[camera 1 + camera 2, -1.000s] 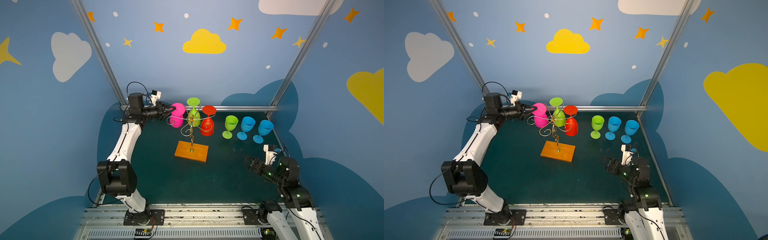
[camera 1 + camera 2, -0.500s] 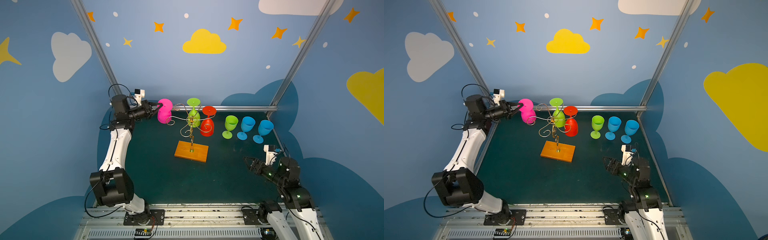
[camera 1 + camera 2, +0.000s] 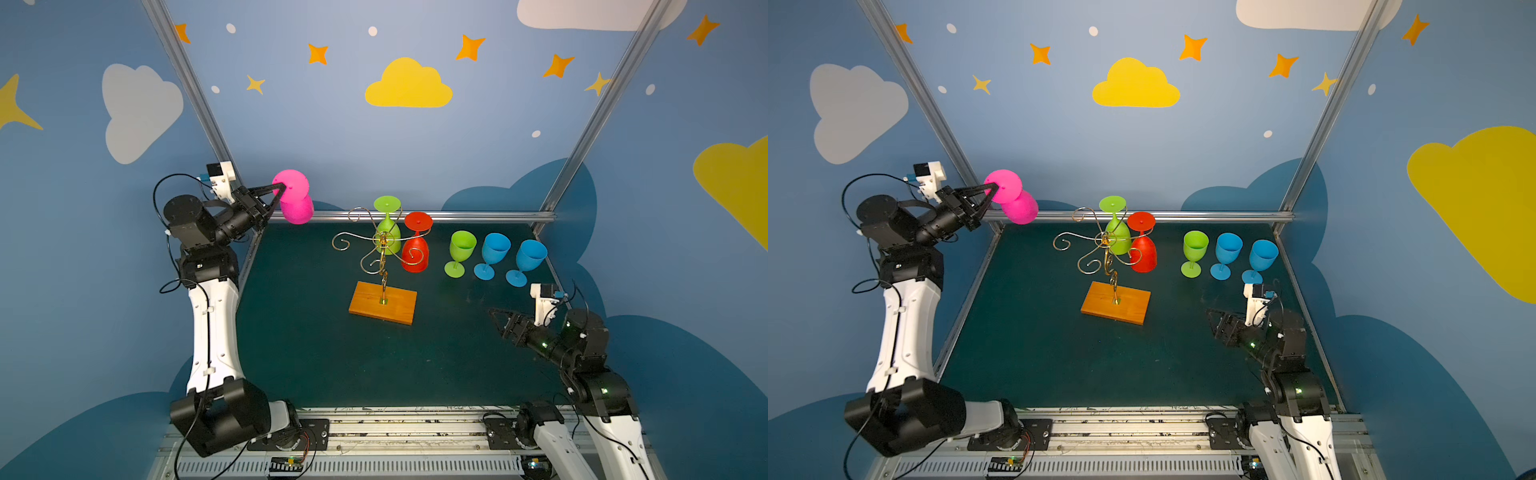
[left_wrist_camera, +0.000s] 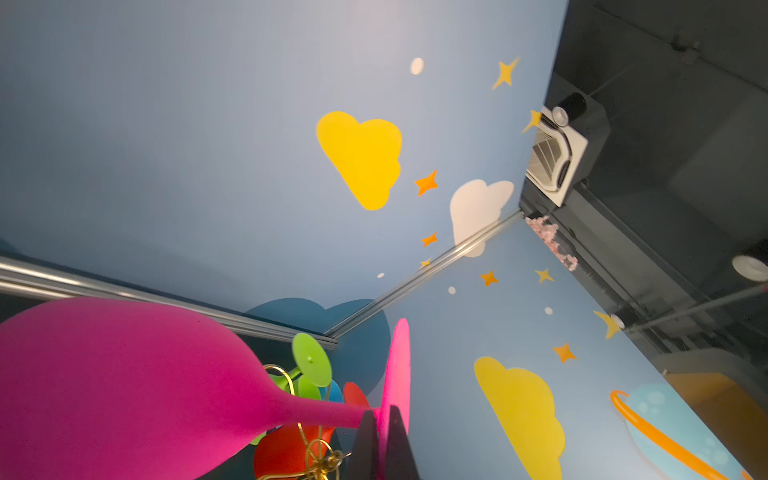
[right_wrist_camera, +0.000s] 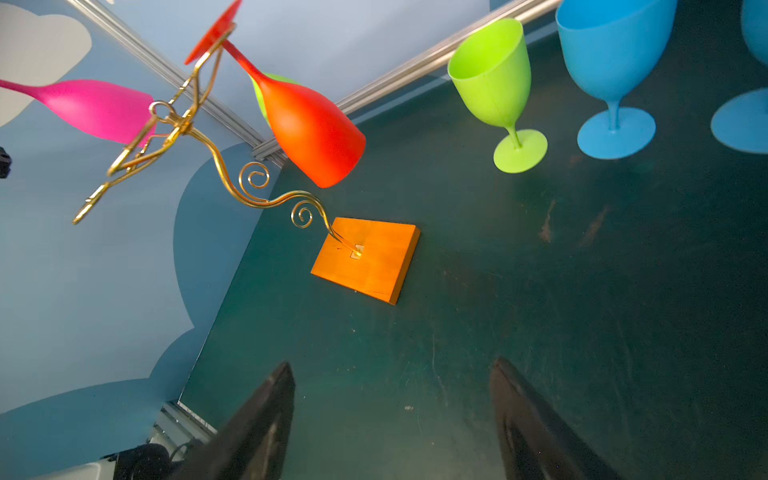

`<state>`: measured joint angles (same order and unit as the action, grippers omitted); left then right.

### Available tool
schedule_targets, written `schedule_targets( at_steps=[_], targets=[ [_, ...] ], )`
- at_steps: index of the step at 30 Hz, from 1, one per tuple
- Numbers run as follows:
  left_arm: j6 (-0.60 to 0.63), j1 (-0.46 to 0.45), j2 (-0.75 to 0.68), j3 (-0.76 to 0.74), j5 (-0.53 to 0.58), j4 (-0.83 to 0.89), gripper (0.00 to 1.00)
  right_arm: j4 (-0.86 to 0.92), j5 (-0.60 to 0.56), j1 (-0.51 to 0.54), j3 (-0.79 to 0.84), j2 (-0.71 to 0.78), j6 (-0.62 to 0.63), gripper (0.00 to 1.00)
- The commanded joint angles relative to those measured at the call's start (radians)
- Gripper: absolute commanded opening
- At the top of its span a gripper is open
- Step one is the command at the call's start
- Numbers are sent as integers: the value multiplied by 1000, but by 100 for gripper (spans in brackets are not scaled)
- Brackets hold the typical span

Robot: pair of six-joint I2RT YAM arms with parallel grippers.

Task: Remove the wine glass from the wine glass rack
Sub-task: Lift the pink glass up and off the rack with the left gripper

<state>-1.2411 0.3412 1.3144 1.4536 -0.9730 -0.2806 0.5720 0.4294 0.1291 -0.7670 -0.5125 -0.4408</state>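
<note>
My left gripper [image 3: 281, 189] [image 3: 994, 190] is shut on the foot of the pink wine glass [image 3: 293, 199] [image 3: 1013, 201], close to its stem. The glass hangs upside down, high over the table's far left corner, apart from the wine glass rack [image 3: 382, 249] [image 3: 1104, 245]. In the left wrist view the dark fingertips [image 4: 368, 428] pinch the pink foot disc edge-on, the bowl [image 4: 124, 374] to one side. A green glass [image 3: 388, 232] and a red glass [image 3: 415, 249] hang upside down on the gold rack. My right gripper [image 3: 494, 313] [image 5: 392, 374] rests open and empty, low at the near right.
The rack's orange wooden base [image 3: 383, 302] [image 5: 365, 257] sits mid-table. One green glass [image 3: 460, 251] and two blue glasses [image 3: 494, 253] [image 3: 530, 259] stand upright at the far right. An aluminium rail [image 3: 478, 216] runs along the back edge, and blue walls stand close on all sides.
My left gripper has carried the pink glass leftward and upward, off the rack's scroll arm and clear of it. The right arm has moved slightly.
</note>
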Motion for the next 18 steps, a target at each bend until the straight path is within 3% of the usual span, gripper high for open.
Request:
schedule_targets(
  at_steps=[1, 10, 18],
  targets=[
    [-40, -50, -54, 75, -35, -50, 3, -74, 44, 11, -75, -20, 54, 73],
    [-146, -240, -39, 205, -107, -110, 3, -265, 106, 66, -192, -71, 103, 74],
    [-190, -450, 43, 196, -121, -164, 3, -393, 60, 207, -340, -202, 216, 74]
  ],
)
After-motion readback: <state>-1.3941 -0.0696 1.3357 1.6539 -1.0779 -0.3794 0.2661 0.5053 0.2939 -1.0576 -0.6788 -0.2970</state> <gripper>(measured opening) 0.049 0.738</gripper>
